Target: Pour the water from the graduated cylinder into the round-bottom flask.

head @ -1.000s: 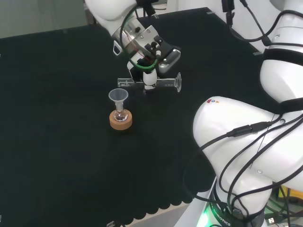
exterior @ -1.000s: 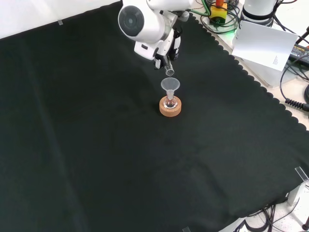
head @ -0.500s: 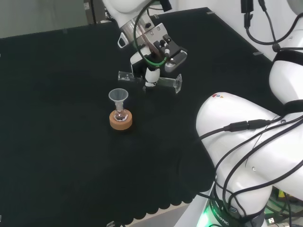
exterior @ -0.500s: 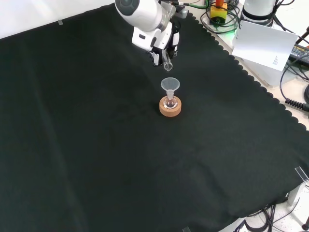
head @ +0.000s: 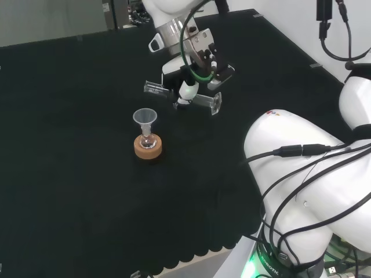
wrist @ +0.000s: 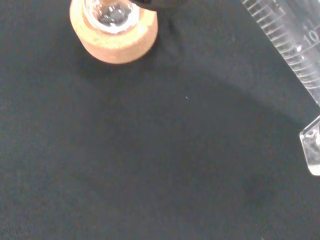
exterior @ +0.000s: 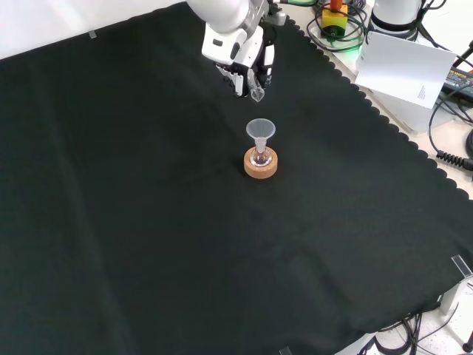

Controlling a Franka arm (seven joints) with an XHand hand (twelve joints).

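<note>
Hand (head: 194, 63) has its fingers curled round the graduated cylinder (head: 182, 95), held clear of the black cloth (head: 69, 174). In the head view the cylinder's long axis runs near-horizontal: mouth toward 9 o'clock, base toward 3 (slightly lower). The round-bottom flask (head: 148, 139) with funnel (head: 145, 117) sits on a cork ring (head: 148, 149) at the hand's 7 o'clock, well apart.

Hand (exterior: 240, 63) enters from the top, fingers curled round the clear graduated cylinder (exterior: 256, 92), whose mouth points down toward the camera. Below it and apart, a funnel (exterior: 260, 130) sits in the round-bottom flask (exterior: 259, 157) on a cork ring (exterior: 261, 168) on the black cloth (exterior: 148, 222).
</note>
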